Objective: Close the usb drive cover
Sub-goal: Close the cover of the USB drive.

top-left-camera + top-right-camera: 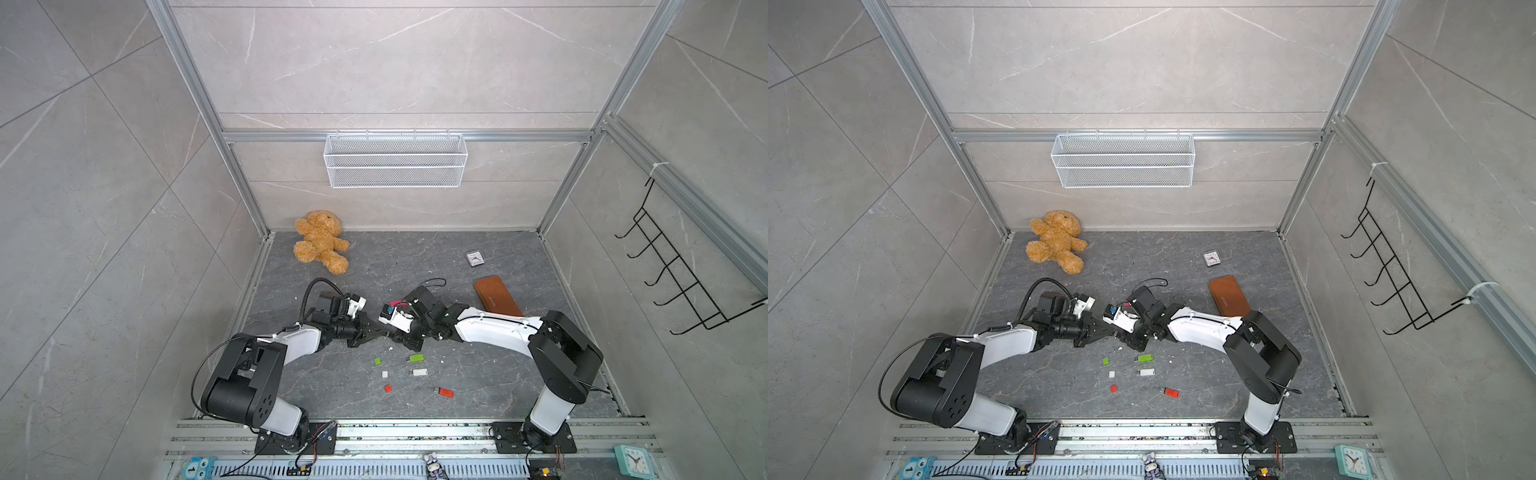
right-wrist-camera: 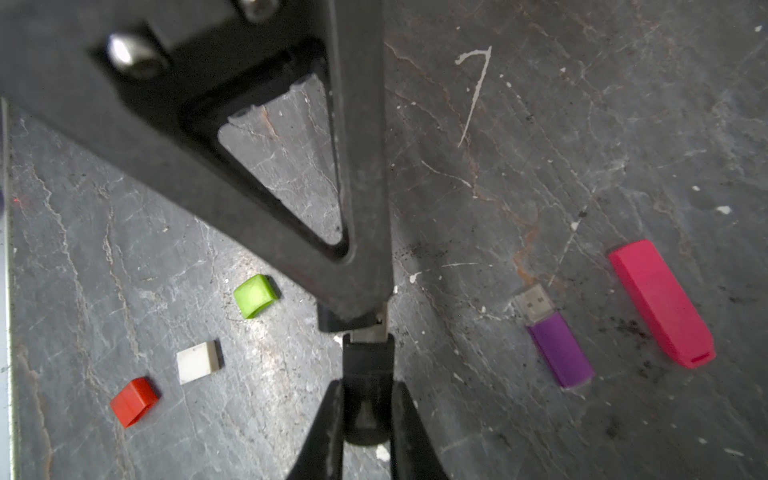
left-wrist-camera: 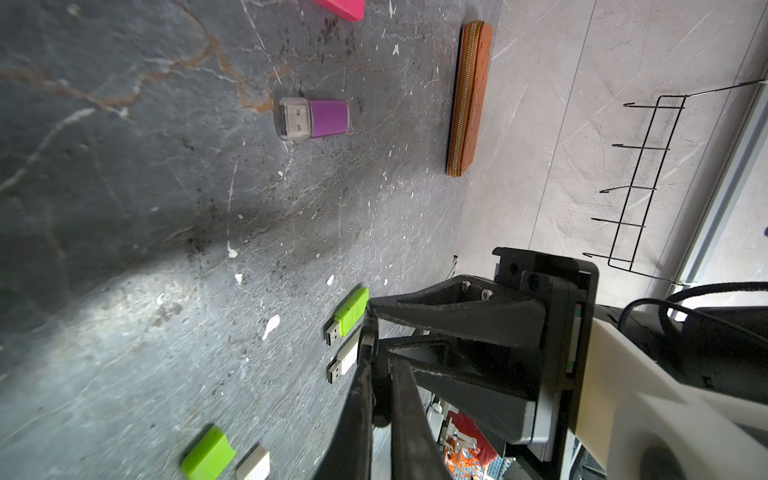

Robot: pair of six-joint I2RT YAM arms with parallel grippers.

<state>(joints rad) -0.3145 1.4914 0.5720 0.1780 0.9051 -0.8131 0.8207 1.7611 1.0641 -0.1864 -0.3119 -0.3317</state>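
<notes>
dark grey veined stone worktop (image 1: 478,386): carries everything below except the basket and the rack.
white wire-mesh basket (image 1: 395,160): hangs on the back wall's rail.
black wire hook rack (image 1: 681,274): on the right wall.
tan plush teddy bear (image 1: 321,242): sprawled in the far left corner.
brown zip-around case (image 1: 496,297): flat, near the right edge.
left gripper (image 3: 376,361): jaws together, pinching a small black cap (image 2: 332,322).
right gripper (image 2: 368,384): clamped on the body of a black plastic USB drive (image 2: 368,365), tip to tip with the left gripper.
small square clock (image 1: 474,259): face up, toward the far right corner.
black plastic USB drive: held above the worktop's middle. Its metal plug (image 2: 368,332) shows bare between body and black cap, so the cover is not fully on.
pink slab-shaped drive (image 2: 660,303) and purple drive with clear cap (image 2: 559,345): side by side, apart.
green drive (image 1: 417,358), white drive (image 1: 419,372), red drive (image 1: 445,392): plugs bare, between the grippers and the near edge.
green cap (image 2: 254,295), white cap (image 2: 196,361), red cap (image 2: 134,401): loose, just beside those drives.
</notes>
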